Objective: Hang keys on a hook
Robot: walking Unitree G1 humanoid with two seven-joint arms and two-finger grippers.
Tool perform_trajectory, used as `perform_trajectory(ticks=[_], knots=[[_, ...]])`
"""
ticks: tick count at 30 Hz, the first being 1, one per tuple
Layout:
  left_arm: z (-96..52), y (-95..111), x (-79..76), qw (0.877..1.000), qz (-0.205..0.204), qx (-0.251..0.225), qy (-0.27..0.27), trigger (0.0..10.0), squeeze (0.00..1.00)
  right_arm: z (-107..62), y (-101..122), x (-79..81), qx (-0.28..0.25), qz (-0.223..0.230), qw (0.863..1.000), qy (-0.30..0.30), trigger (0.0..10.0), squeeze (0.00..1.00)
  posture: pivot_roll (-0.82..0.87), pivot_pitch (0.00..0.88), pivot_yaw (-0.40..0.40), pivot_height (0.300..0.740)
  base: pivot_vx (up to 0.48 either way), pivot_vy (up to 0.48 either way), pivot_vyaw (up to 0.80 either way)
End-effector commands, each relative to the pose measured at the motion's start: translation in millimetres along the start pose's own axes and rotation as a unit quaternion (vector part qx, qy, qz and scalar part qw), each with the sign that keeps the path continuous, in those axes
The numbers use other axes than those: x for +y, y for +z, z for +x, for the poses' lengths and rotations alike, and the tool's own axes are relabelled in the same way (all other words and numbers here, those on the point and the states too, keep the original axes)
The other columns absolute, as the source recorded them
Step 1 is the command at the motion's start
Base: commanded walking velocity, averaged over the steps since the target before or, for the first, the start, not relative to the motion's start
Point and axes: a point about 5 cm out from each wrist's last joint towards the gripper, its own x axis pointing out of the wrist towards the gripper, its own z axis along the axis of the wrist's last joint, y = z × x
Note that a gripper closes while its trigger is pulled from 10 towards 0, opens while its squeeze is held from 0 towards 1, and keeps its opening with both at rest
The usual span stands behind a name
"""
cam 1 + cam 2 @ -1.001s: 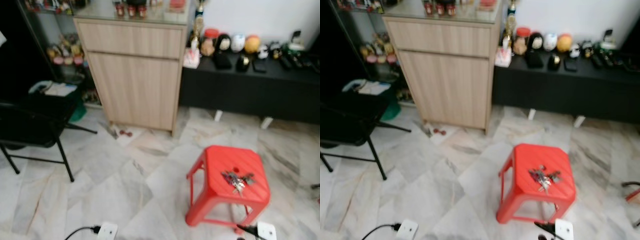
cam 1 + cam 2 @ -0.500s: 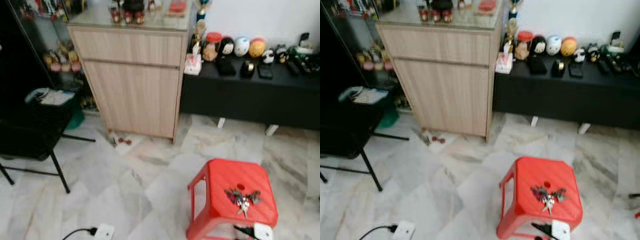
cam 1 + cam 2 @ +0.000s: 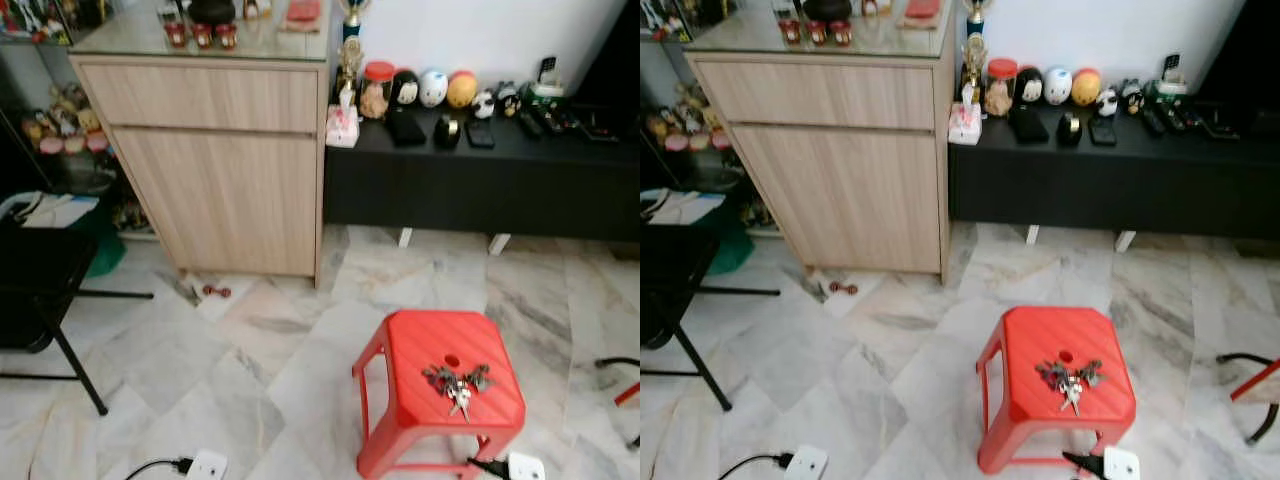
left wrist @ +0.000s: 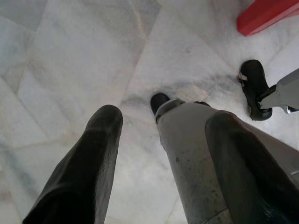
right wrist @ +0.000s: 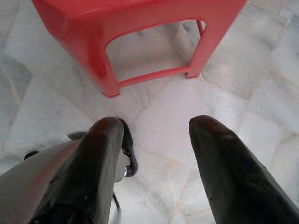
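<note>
A bunch of keys (image 3: 457, 382) lies on top of a red plastic stool (image 3: 410, 350) standing on the marble floor, low and right of centre in the head views. My left gripper (image 4: 161, 140) hangs open over bare floor beside my own leg. In the right wrist view my right gripper (image 5: 152, 140) hangs open too, with the red stool (image 5: 88, 32) just beyond its fingertips. Neither gripper holds anything. I cannot make out any hook.
A tall wooden cabinet (image 3: 215, 150) stands at the back left, a long black low bench (image 3: 480, 175) with small ornaments beside it. A black folding chair (image 3: 40, 290) stands at the left. White parts of my own arms with cables show at the bottom of the head views.
The whole picture has shifted: the camera has swung to the right, so the cabinet and stool now sit further left. The keys lie unmoved on the stool.
</note>
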Motion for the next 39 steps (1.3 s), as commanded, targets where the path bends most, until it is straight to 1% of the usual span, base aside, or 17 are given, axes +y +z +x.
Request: perform_trajectory(ticks=[1, 31, 39], knots=[[-1.4, -8.1, -1.2, 1.0, 0.009, 0.015, -0.001, 10.0, 0.0, 0.0, 0.8, -0.1, -0.003, -0.001, 1.0, 0.001, 10.0, 0.0, -0.05, 0.08, -0.031, 0.74, 0.0, -0.24, 0.0], [-1.8, -9.5, -2.0, 1.0, 0.009, 0.014, -0.004, 10.0, 0.0, -0.6, 0.5, -0.8, -0.008, -0.003, 1.0, 0.004, 10.0, 0.0, -0.05, 0.091, -0.03, 0.74, 0.0, -0.273, 0.0], [-2.0, -8.9, -0.7, 1.0, 0.009, 0.008, 0.01, 10.0, 0.0, -0.7, 1.7, -1.2, -0.015, -0.003, 1.0, 0.001, 10.0, 0.0, -0.05, 0.092, -0.03, 0.74, 0.0, 0.0, 0.0]])
